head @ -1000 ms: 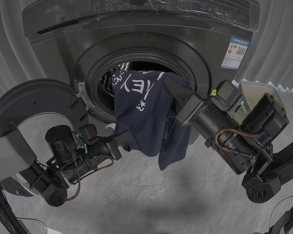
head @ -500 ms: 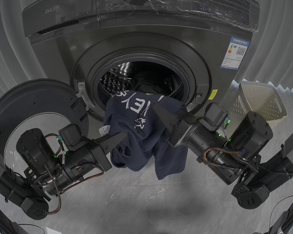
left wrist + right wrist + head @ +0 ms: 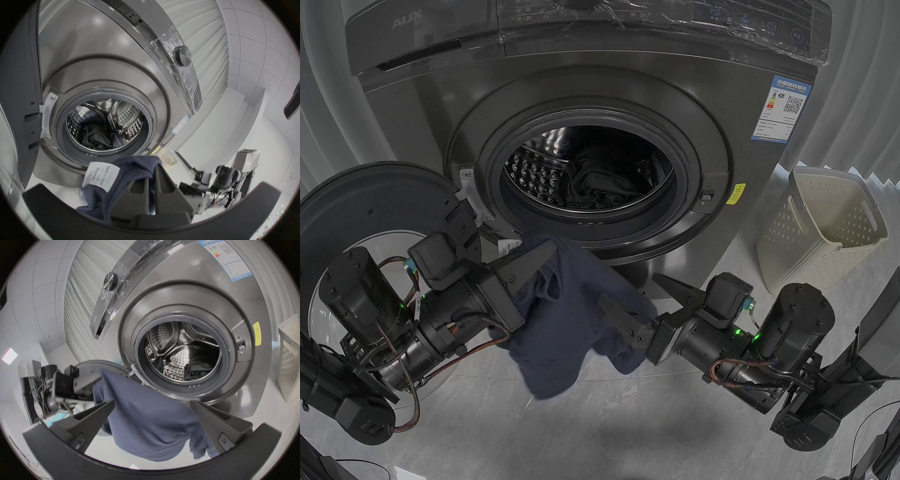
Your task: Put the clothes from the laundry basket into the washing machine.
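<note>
A navy shirt [image 3: 562, 325] hangs below the washing machine's round opening [image 3: 587, 175], outside the drum. My left gripper [image 3: 540, 256] is shut on its upper edge; the left wrist view has the pinched cloth [image 3: 131, 167] and a white label [image 3: 101, 176] at my fingertips. My right gripper [image 3: 640, 300] stands open just right of the shirt, one finger [image 3: 100, 410] against the cloth [image 3: 150, 427], nothing held. Dark clothes [image 3: 594, 181] lie inside the drum. The beige laundry basket [image 3: 831, 219] stands right of the machine.
The machine's door [image 3: 369, 194] is swung open on the left, close behind my left arm. Grey floor [image 3: 612, 425] lies open in front of the machine. Pleated curtains hang on both sides.
My left arm rose and my right arm went down in front of the drum opening, and the shirt sank in front of it. My right gripper let go and opened; the shirt now hangs from the left gripper alone.
</note>
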